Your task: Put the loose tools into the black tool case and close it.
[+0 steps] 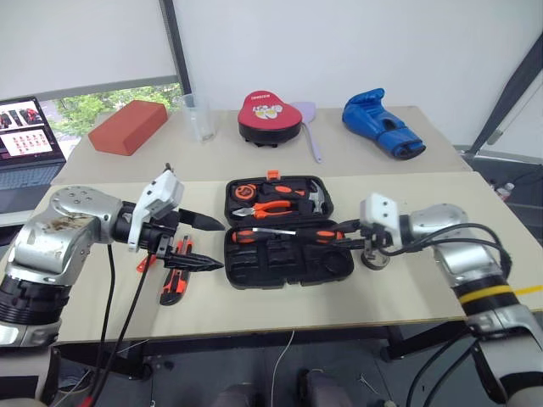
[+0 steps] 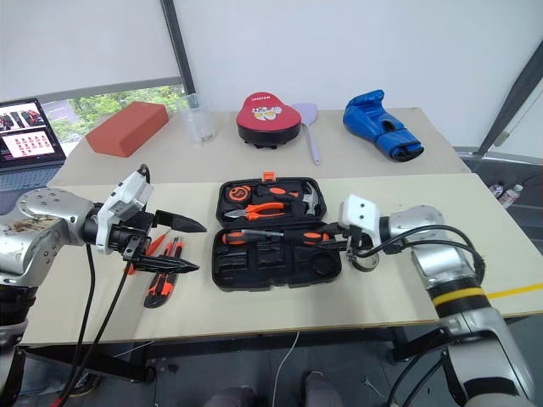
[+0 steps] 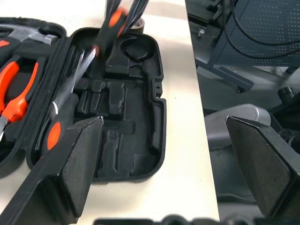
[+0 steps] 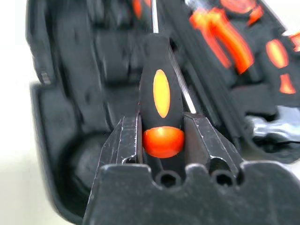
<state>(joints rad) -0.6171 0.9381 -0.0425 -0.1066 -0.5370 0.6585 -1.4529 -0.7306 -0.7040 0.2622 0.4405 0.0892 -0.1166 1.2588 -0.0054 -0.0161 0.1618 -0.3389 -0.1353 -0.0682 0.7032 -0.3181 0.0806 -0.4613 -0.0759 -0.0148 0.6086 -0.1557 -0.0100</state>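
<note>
Black tool case [image 1: 288,233] lies open on the near table, mid-front, orange latch at its far edge. Head views: far half holds pliers [image 1: 271,206], hammer [image 1: 316,197] and tape measure [image 1: 245,191]; one screwdriver [image 1: 267,235] lies along the near half's back row. Right gripper [image 1: 349,235] at the case's right edge, clamped on a second screwdriver's [image 1: 329,235] handle, shaft pointing left over the case. Small tape roll [image 1: 377,259] on the table below that gripper. Left gripper [image 1: 204,244] hovers left of the case, fingers spread wide, nothing in them. Utility knife [image 1: 174,284] and slim orange tester [image 1: 146,264] on the table beneath it.

Left wrist view: two wide-apart pads [image 3: 79,154], empty moulded slots of the case [image 3: 140,117] beyond.

Right wrist view: fingers [image 4: 124,140] pinch the black-and-orange handle [image 4: 160,98] at its butt, above the case interior.
</note>
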